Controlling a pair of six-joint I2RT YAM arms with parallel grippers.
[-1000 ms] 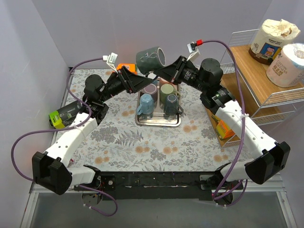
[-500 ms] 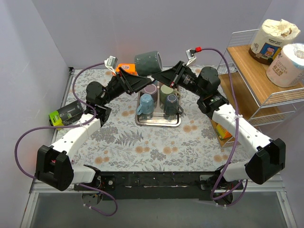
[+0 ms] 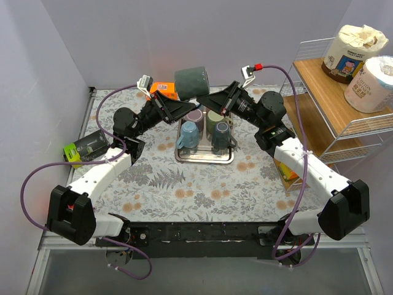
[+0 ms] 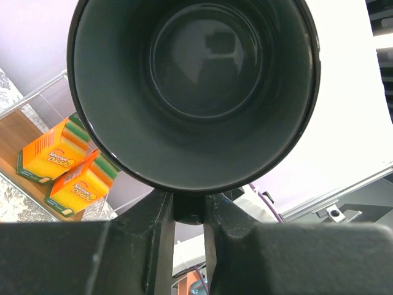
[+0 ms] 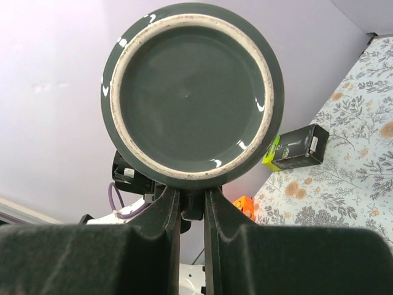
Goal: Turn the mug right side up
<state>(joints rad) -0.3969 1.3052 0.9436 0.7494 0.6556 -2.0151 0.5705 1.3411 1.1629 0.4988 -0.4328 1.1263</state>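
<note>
A dark green mug (image 3: 191,82) hangs on its side in the air above the back of the metal tray (image 3: 204,159). Its open mouth (image 4: 193,92) faces the left wrist camera. Its unglazed-ringed base (image 5: 191,92) faces the right wrist camera. My left gripper (image 3: 187,102) reaches in from the left and is shut on the handle (image 4: 190,211) under the mug. Coming from the right, my right gripper (image 3: 206,102) is shut on that same handle (image 5: 192,206). The two sets of fingers meet beneath the mug.
The tray holds several mugs, among them a blue one (image 3: 189,134) and a green one (image 3: 218,128). A black-and-green box (image 3: 86,147) lies at the left and an orange box (image 3: 163,88) at the back. A wire shelf (image 3: 331,110) with paper rolls (image 3: 355,43) stands right.
My left gripper has shut on the mug's handle. The mug has dropped a little and turned level, and both arms have shifted slightly.
</note>
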